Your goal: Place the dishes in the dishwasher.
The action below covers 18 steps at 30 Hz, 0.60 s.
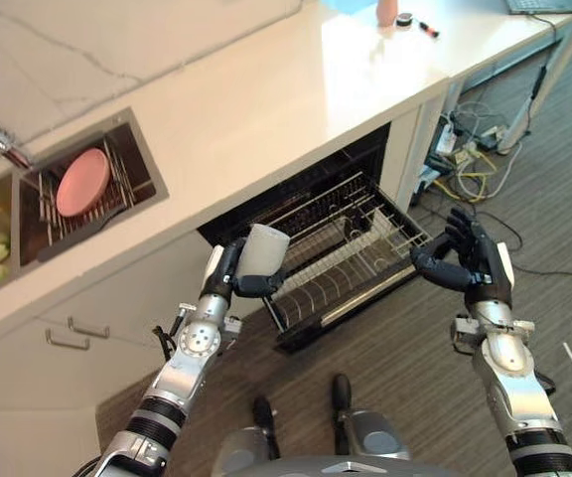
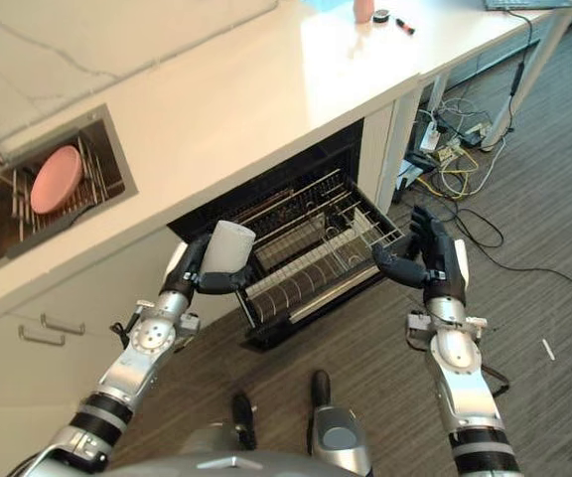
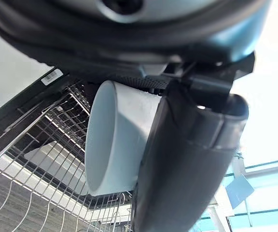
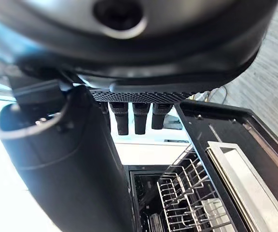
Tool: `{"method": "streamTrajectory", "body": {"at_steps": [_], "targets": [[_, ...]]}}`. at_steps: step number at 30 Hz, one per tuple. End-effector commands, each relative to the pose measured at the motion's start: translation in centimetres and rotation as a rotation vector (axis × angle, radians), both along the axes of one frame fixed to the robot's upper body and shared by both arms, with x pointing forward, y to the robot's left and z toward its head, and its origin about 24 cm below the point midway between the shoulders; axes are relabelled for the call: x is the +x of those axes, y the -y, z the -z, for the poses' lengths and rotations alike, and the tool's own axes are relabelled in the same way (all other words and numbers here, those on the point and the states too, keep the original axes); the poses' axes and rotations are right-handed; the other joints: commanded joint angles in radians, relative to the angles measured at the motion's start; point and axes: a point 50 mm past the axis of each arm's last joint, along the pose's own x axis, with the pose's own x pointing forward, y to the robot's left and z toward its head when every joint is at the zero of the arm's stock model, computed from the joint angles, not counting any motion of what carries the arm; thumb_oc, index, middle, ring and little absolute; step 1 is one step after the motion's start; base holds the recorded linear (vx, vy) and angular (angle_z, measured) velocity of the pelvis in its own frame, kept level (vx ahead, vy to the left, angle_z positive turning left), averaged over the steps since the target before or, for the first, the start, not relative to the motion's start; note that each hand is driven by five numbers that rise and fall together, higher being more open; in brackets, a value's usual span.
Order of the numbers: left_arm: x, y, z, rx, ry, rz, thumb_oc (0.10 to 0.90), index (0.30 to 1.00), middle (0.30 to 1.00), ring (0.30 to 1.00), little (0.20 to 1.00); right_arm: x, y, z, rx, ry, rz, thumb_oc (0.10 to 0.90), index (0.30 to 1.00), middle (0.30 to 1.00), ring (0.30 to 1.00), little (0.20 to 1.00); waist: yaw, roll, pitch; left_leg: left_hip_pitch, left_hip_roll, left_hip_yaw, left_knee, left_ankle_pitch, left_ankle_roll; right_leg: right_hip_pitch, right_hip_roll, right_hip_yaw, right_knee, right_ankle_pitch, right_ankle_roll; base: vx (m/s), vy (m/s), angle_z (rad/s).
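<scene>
My left hand [image 1: 228, 272] is shut on a pale grey-white cup [image 1: 262, 250], held above the near left corner of the pulled-out dishwasher rack [image 1: 351, 243]. In the left wrist view the cup [image 3: 111, 137] sits between the thumb and the palm, with the wire rack [image 3: 42, 154] beyond it. My right hand [image 1: 470, 263] hangs open just off the rack's right corner, touching nothing; its fingers [image 4: 134, 118] show straight in the right wrist view. A pink plate [image 1: 81, 182] stands in a wire drainer inside the sink [image 1: 127, 139].
The white countertop [image 1: 296, 89] runs above the open dishwasher [image 2: 296, 199]. A pink cup [image 1: 386, 12] and small items sit at its far end. Cables and a power strip [image 1: 460, 149] lie on the floor to the right. Cabinet handles [image 1: 68, 333] are at lower left.
</scene>
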Motion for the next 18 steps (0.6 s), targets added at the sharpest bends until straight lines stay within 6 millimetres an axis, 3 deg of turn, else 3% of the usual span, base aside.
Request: {"method": "streamTrajectory", "body": {"at_steps": [1, 2, 7, 11, 18], "targets": [[1.4, -0.2, -4.3, 0.03, 0.233, 0.018, 0.4, 0.3, 0.3, 0.3, 0.3, 0.1, -0.8, -3.0, -0.001, 0.182, -0.07, 0.8, 0.9, 0.9, 0.9, 0.9, -0.022, 0.004, -0.117, 0.091, -0.003, 0.066, -0.049, -0.073, -0.002, 0.155, -0.128, 0.014, -0.076, -0.013, 0.098, 0.12, 0.208, -0.14], [1.5, -0.2, -4.5, 0.047, 0.233, 0.036, 0.4, 0.3, 0.3, 0.3, 0.3, 0.1, -1.4, -2.6, 0.024, 0.166, -0.094, 0.8, 0.9, 0.9, 0.9, 0.9, -0.017, -0.002, -0.128, 0.121, -0.006, 0.097, -0.075, -0.071, 0.001, 0.153, -0.142, 0.016, -0.076, -0.002, 0.111, 0.07, 0.141, -0.48], [2.1, -0.4, -4.7, 0.066, 0.236, 0.032, 0.4, 0.3, 0.3, 0.3, 0.3, 0.4, -3.0, -2.3, 0.102, 0.17, -0.153, 0.8, 0.9, 0.9, 0.9, 0.9, -0.002, -0.024, -0.137, 0.154, -0.01, 0.126, -0.098, -0.074, 0.011, 0.148, -0.157, 0.015, -0.063, 0.003, 0.12, 0.02, 0.063, -0.23], [2.3, 0.1, -4.8, 0.053, 0.242, 0.044, 0.4, 0.3, 0.3, 0.3, 0.3, 0.7, -5.5, -2.4, 0.292, 0.188, -0.293, 0.8, 0.9, 0.9, 0.9, 0.9, 0.006, -0.045, -0.147, 0.182, -0.012, 0.146, -0.115, -0.084, 0.019, 0.137, -0.155, 0.029, -0.07, 0.021, 0.129, -0.01, -0.004, -0.36], [2.3, 1.5, -5.1, 0.066, 0.279, 0.072, 0.4, 0.3, 0.3, 0.3, 0.3, -0.2, -7.4, -2.6, 0.346, 0.182, -0.421, 0.8, 0.9, 0.9, 0.9, 0.9, 0.003, -0.049, -0.158, 0.201, -0.008, 0.154, -0.115, -0.091, 0.014, 0.152, -0.154, 0.026, -0.091, 0.024, 0.132, 0.03, -0.038, -0.18]]}}
